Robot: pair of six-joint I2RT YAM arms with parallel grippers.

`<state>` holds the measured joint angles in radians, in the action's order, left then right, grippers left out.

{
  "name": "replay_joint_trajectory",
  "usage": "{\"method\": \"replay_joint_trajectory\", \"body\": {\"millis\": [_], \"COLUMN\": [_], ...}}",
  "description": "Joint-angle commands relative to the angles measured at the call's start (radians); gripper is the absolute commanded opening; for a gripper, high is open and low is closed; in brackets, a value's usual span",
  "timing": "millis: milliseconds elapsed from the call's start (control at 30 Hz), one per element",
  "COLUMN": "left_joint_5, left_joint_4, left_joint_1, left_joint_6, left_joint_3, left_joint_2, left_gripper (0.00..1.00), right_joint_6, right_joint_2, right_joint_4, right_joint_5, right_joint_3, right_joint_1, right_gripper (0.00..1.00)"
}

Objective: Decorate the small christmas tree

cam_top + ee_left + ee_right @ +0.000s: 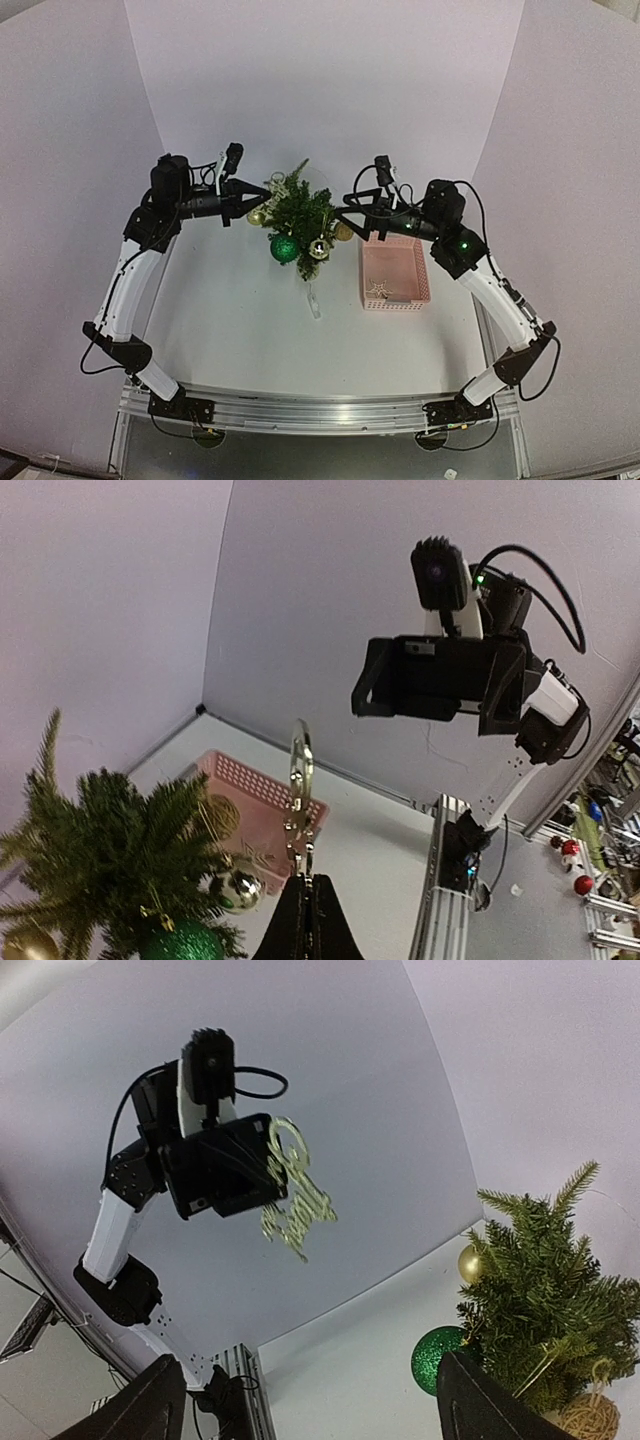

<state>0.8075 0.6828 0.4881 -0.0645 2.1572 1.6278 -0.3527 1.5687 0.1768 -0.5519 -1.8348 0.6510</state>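
- We see the small christmas tree (298,215) standing mid-table (230,300), with bare white surface in front of it and a pink lattice basket (395,270) near its right side.
- Its bushy needle branches carry a glittery green bauble (285,248) and shiny gold balls (256,217).
- Our left gripper (258,196) reaches level toward the tree's upper left, its jaws clamped on a flat gold glitter ornament (299,800).
- Our right gripper (310,1405) sits by the tree's right side, its jaws wide apart.

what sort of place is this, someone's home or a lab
Most likely a robotics lab bench, not a home: the left arm and right arm are bolted to a metal rail, and plain pale backdrop panels wall in the table.
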Motion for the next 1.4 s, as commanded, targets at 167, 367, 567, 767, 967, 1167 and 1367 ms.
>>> {"method": "replay_joint_trajectory", "body": {"millis": [167, 367, 567, 767, 967, 1167, 1367], "left_joint_5": [0.099, 0.084, 0.064, 0.062, 0.063, 0.062, 0.057], "left_joint_4": [-0.584, -0.641, -0.73, -0.768, -0.771, -0.77, -0.771], "left_joint_1": [-0.002, -0.002, -0.002, -0.002, -0.002, -0.002, -0.002], "left_joint_6": [-0.22, -0.231, -0.269, -0.301, -0.3, -0.306, -0.304], "left_joint_3": [-0.405, -0.45, -0.482, -0.495, -0.499, -0.497, -0.501], "left_joint_2": [-0.226, -0.249, -0.256, -0.249, -0.247, -0.246, -0.249], "left_gripper": [0.0, 0.0, 0.0, 0.0, 0.0, 0.0, 0.0], "right_joint_6": [-0.218, -0.327, -0.381, -0.399, -0.406, -0.429, -0.455], "right_joint_2": [0.138, 0.263, 0.349, 0.429, 0.474, 0.527, 0.549], "right_joint_4": [-0.492, -0.699, -0.771, -0.817, -0.842, -0.857, -0.866], "right_joint_5": [-0.068, -0.089, -0.155, -0.164, -0.176, -0.198, -0.207], "right_joint_3": [0.059, 0.016, -0.042, -0.141, -0.195, -0.289, -0.32], "right_joint_1": [0.079, 0.105, 0.143, 0.175, 0.196, 0.2, 0.199], "right_gripper": [0.8, 0.74, 0.67, 0.67, 0.61, 0.46, 0.15]}}
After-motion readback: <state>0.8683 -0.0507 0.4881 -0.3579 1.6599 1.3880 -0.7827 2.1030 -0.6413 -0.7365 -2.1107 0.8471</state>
